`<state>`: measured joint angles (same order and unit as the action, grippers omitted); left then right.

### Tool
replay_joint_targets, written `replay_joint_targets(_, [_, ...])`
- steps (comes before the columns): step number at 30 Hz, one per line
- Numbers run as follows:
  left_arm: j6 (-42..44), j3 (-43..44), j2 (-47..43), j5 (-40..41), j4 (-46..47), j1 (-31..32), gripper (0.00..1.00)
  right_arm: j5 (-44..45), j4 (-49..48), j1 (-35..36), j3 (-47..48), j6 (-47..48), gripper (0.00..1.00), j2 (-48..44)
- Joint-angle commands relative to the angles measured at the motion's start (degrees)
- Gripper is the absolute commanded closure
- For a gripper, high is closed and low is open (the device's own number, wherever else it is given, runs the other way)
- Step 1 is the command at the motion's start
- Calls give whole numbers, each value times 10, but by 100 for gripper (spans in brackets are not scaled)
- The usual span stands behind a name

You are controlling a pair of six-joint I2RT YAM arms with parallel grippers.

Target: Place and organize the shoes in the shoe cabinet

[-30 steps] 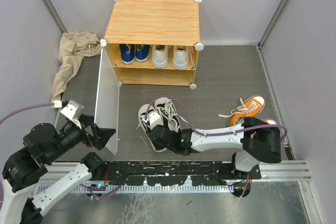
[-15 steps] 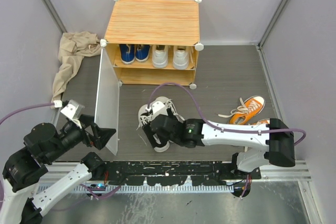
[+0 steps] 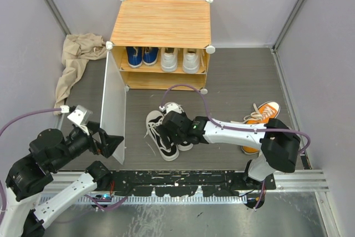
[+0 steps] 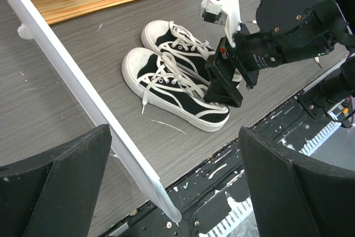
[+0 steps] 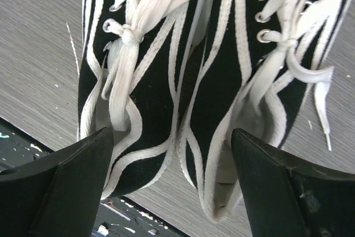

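Observation:
The shoe cabinet [image 3: 161,23] stands at the back with its pale door [image 3: 113,106] swung open. Blue shoes [image 3: 141,56] and white shoes [image 3: 179,59] sit on its upper shelf. A black pair with white laces [image 3: 162,136] lies side by side on the floor in front. My right gripper [image 3: 173,124] hovers open just over them. In the right wrist view both heels [image 5: 166,98] lie between the spread fingers [image 5: 66,187], untouched. My left gripper [image 4: 177,192] is open, with the door's lower edge [image 4: 89,101] running between its fingers. The left wrist view also shows the black pair [image 4: 166,84].
An orange shoe [image 3: 262,115] lies on the floor at the right, beside my right arm. A beige cloth [image 3: 76,59] is heaped to the left of the cabinet. Grey walls close in both sides, and a metal rail [image 3: 194,180] runs along the near edge.
My right gripper has opened wide and moved from the heels' near side toward the cabinet, now over the black pair. The left arm has barely shifted.

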<state>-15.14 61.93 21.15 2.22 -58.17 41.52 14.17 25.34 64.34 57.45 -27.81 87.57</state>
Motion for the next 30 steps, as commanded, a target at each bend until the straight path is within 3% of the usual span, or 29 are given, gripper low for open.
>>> replay_joint_targets(1, [11, -1, 10, 5, 13, 1, 2, -33, -36, 1, -15, -1, 9, 1])
replay_joint_targets(11, [6, -13, 10, -1, 21, 1, 2, -54, -77, 1, -53, -6, 15, 49])
replay_joint_targets(15, [5, -11, 9, 4, 19, 1, 2, -31, -81, 1, -46, -2, 30, 68])
replay_joint_targets(19, [9, -5, 11, 7, 13, 1, 2, 44, -51, 1, -16, 7, 70, 48])
replay_joint_targets(22, [12, 3, 14, 11, 9, 1, 2, 88, -38, 1, 9, 24, 86, 15])
replay_joint_targets(25, [14, 12, 17, 11, 8, 1, 2, 106, -37, -8, 43, 43, 92, -15])
replay_joint_targets(30, [16, 18, 19, 12, 6, 1, 2, 95, -58, -68, 95, 75, 92, -20])
